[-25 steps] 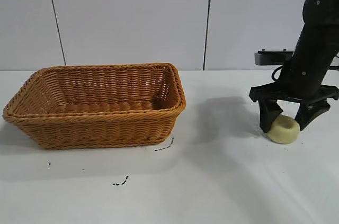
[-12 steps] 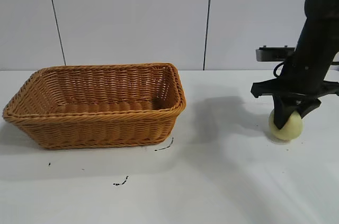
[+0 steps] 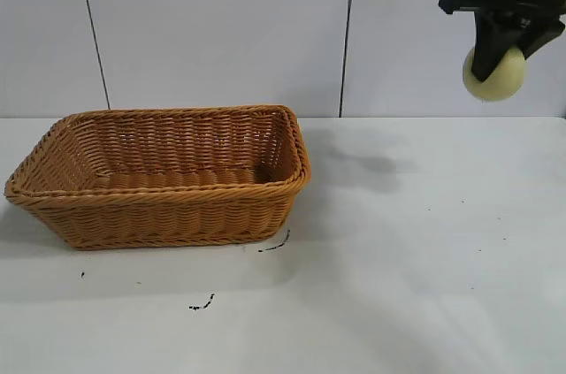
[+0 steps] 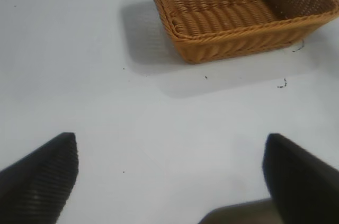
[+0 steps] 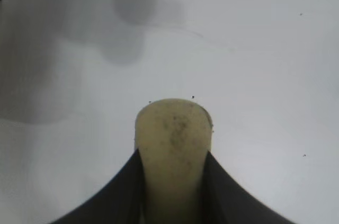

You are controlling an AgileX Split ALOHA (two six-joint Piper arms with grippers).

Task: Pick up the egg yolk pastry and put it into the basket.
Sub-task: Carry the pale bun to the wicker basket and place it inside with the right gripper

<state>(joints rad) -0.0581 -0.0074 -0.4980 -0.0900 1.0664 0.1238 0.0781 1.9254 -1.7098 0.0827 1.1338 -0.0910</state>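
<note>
The right gripper (image 3: pixel 500 49) hangs high above the white table (image 3: pixel 416 250), at the upper right of the exterior view, its two black fingers (image 5: pixel 119 192) clamped on the egg yolk pastry (image 3: pixel 494 73). The pastry sits directly between the fingertips, pinched on both flanks, with its pale yellow rounded end sticking out past them; in the right wrist view its cream surface (image 5: pixel 174 144) carries a few faint dark specks. Below the gripper lies only bare tabletop, with soft grey shadows spread over it. Well off to the gripper's side and far below it, the basket (image 3: pixel 159 175) rests on the table, an orange-brown wicker rectangle with flared sides and a braided rim, with nothing visible inside it. A few small dark marks (image 3: pixel 202 305) dot the table just in front of the basket.

The left gripper (image 4: pixel 169 181) hovers over the table on the far side of the basket from the pastry, its two dark fingers spread wide apart with nothing between them. Ahead of it, across a stretch of bare table, stands the basket (image 4: pixel 241 12).
</note>
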